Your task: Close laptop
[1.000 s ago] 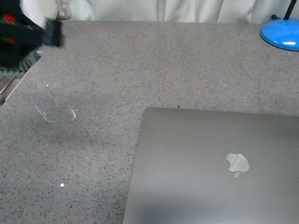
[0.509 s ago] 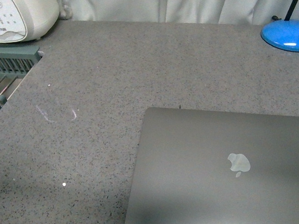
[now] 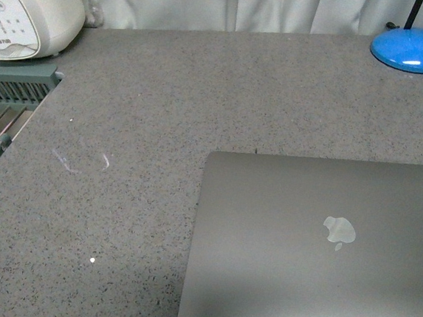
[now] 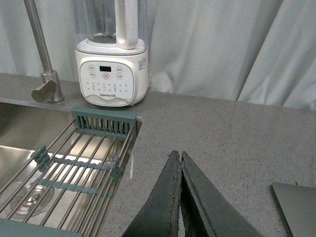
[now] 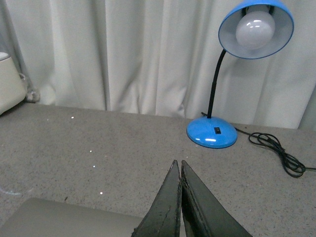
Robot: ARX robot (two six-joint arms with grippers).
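The laptop [image 3: 315, 242] lay lid-down, apparently fully shut, at five o'clock on the counter [image 3: 154, 97]. Both the left gripper [image 4: 179, 163] and right gripper [image 5: 178, 170] were pressed together, empty, raised clear. Best now: confirm the lid seated flush, without pressing further.

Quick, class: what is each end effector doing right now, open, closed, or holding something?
Left end effector: closed, holding nothing, above the countertop.
Right end effector: closed, holding nothing, above the laptop.
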